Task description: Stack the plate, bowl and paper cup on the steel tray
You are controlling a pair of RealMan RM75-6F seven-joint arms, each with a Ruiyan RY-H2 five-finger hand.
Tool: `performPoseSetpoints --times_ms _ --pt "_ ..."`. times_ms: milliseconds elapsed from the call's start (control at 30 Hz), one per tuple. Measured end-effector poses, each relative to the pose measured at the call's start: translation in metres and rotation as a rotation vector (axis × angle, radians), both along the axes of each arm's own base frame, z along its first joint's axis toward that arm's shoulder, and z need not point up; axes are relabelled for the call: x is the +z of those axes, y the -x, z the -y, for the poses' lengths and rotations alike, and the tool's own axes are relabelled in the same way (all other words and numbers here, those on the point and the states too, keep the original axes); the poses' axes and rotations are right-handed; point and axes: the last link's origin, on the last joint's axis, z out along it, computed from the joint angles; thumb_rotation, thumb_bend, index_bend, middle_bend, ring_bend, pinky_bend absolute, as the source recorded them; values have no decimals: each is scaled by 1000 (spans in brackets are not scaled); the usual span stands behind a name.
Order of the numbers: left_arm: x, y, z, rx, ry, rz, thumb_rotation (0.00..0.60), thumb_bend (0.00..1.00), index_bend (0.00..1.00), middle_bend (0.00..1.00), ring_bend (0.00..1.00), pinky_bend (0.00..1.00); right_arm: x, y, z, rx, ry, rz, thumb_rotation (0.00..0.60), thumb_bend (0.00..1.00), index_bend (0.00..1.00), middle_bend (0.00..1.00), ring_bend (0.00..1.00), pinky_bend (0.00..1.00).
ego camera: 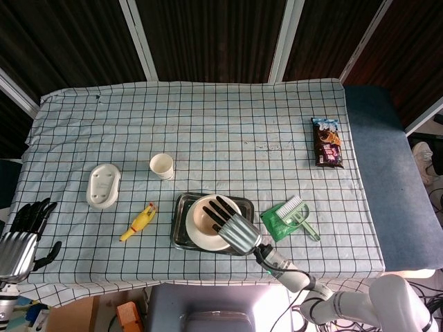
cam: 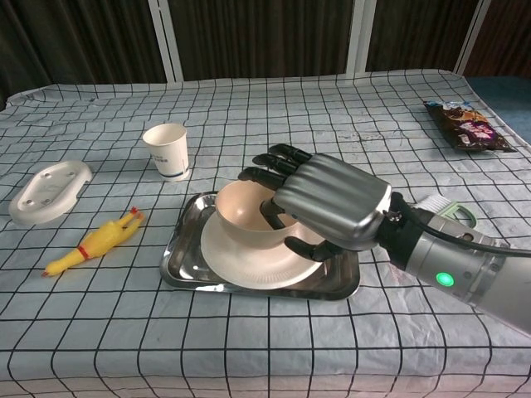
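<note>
A steel tray [cam: 184, 253] [ego camera: 179, 225] lies near the table's front edge with a white plate [cam: 228, 261] [ego camera: 195, 235] on it. A beige bowl [cam: 243, 214] [ego camera: 202, 216] sits low over the plate, and my right hand [cam: 328, 203] [ego camera: 232, 227] grips its right rim, fingers inside and thumb under the side. The paper cup [cam: 167, 150] [ego camera: 162, 166] stands upright to the left behind the tray. My left hand [ego camera: 24, 232] hangs open at the table's front left corner, holding nothing.
A yellow rubber chicken [cam: 93, 241] and a white soap dish [cam: 48, 190] lie left of the tray. A green dustpan with brush [ego camera: 291, 218] lies right of the tray, and a snack bag [cam: 465, 126] sits at the far right.
</note>
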Motion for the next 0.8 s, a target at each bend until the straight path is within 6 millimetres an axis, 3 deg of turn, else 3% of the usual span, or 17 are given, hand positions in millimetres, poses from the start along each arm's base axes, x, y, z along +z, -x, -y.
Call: performPoseSetpoints --times_ms 400,533,800 --pt "0 0 1 -3 8 2 600 355 0 10 3 31 2 5 1 -10 26 -28 600 469 485 77 0 0" --pt "-1 1 0 1 11 -3 600 355 0 11 3 31 2 6 0 -23 17 -31 600 468 304 48 0 0" --pt "0 0 1 5 17 -4 600 355 0 10 3 31 19 7 -7 -46 20 20 600 298 109 0 0 0"
